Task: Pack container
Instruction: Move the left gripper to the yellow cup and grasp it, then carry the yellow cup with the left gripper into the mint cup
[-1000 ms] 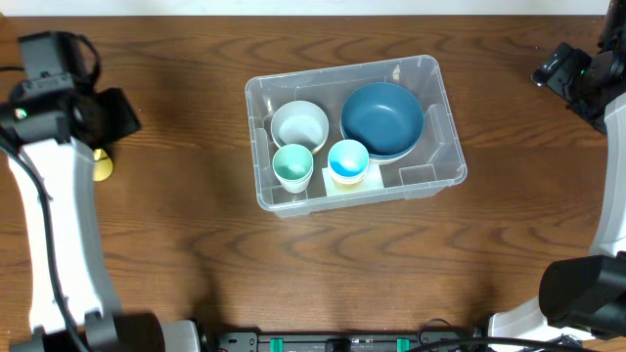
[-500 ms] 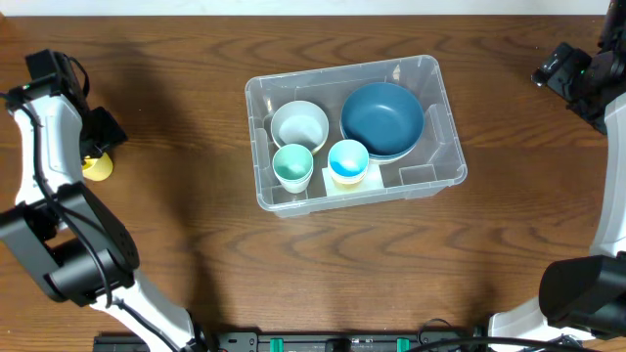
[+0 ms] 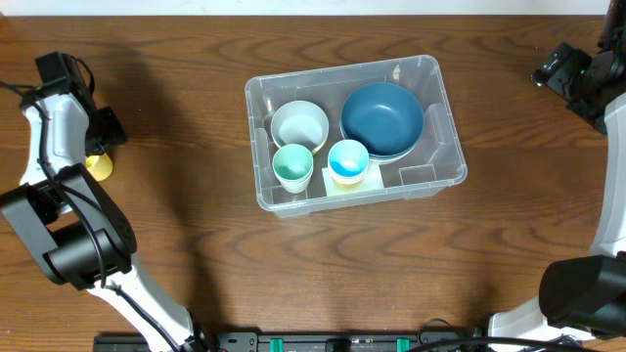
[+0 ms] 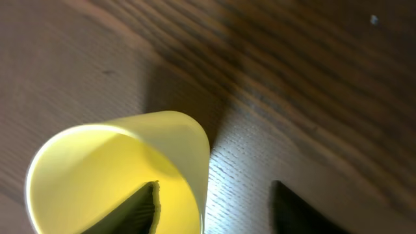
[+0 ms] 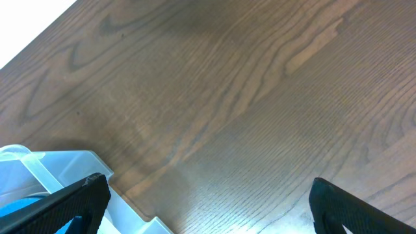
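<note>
The clear container (image 3: 436, 98) sits mid-table and holds a blue bowl (image 3: 381, 117), a white bowl (image 3: 299, 125), a teal cup (image 3: 291, 166) and a light-blue cup (image 3: 347, 160). A yellow cup (image 3: 99, 166) stands far left on the table. My left gripper (image 3: 101, 147) is down over the yellow cup (image 4: 110, 175). The left gripper (image 4: 214, 201) straddles the cup's wall, one finger inside and one outside with a gap, still open. At the far right my right gripper (image 3: 559, 70) hovers wide open over bare wood, and in its own view the right gripper (image 5: 208, 201) holds nothing.
The container's corner (image 5: 45, 172) shows at the lower left of the right wrist view. Dark wooden table (image 3: 293, 274) all round. The right arm's body runs down the right edge (image 3: 611, 196).
My left arm has come down onto the yellow cup and its jaws have narrowed around the cup's wall. The right arm and the container have not moved.
</note>
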Motion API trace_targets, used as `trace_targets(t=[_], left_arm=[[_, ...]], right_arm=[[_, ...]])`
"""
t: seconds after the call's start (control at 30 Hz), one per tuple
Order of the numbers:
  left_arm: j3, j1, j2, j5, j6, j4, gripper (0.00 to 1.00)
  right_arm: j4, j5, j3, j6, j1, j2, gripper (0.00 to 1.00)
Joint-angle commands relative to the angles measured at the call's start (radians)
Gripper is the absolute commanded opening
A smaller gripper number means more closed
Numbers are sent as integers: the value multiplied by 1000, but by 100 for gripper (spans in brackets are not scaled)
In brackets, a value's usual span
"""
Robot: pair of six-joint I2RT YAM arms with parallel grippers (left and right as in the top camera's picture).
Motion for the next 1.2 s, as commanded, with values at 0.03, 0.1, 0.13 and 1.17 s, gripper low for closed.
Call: trace_targets(t=[0.03,0.1,0.13,1.17], left_arm=[[0,4,26,-5,31,-5,30],[0,4,28,-5,18,-8,21],[0,4,28,-5,12,-10,17],[0,-390,-443,246,-5,-222,6]], right_arm=[[0,11,-2,14,-6,4,99],[0,11,-2,14,-6,4,99],[0,10,-2,14,-6,5,99],[0,10,-2,14,-6,4,99]])
